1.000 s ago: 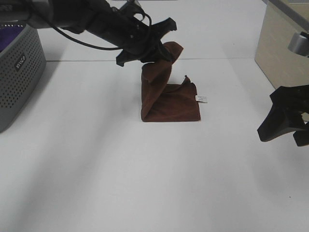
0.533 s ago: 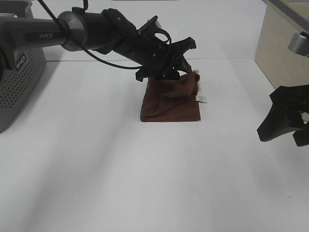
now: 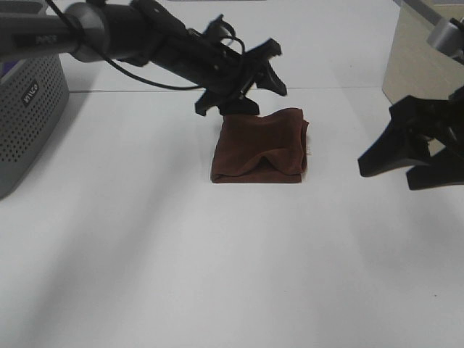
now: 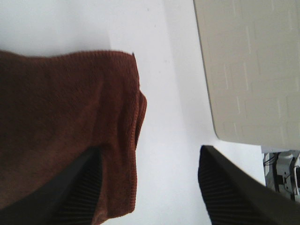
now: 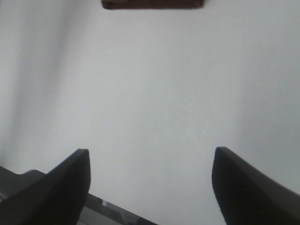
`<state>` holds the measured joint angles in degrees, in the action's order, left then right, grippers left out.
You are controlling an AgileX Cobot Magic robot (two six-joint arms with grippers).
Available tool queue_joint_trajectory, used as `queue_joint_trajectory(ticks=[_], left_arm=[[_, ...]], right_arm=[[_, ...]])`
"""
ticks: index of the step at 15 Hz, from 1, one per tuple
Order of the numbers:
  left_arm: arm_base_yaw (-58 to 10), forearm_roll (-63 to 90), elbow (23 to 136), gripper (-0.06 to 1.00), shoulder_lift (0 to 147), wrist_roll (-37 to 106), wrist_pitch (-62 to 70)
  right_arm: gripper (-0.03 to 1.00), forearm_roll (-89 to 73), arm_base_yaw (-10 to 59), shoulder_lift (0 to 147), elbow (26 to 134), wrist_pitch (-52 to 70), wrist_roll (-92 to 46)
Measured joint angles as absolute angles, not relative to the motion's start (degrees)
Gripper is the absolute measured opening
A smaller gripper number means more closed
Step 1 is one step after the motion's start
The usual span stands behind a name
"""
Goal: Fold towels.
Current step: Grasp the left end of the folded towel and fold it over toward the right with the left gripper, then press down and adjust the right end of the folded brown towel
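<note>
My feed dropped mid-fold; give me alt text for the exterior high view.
A brown towel lies folded on the table, in no grip. The left gripper hangs open above its far edge; the right gripper, also open, hovers apart at the right. A grey basket stands at the left edge.

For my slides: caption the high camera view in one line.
Left fingers open over the far edge of a folded brown towel on a white table; right fingers open and empty alongside.
</note>
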<state>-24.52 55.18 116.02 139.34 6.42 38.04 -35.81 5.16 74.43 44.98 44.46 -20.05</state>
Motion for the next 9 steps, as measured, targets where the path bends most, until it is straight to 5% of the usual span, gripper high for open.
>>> queue_joint_trajectory(ticks=[5,9], left_arm=[[-14.2,52.3,116.0,0.57,129.7,9.4,46.7],[-13.8,39.5,116.3,0.57,125.5,10.0,49.8]], right_arm=[[0.71,-57.5,5.2,91.5,57.1,47.6,-37.0],[0.71,-61.4,5.2,107.5,72.6,53.2,-38.8]])
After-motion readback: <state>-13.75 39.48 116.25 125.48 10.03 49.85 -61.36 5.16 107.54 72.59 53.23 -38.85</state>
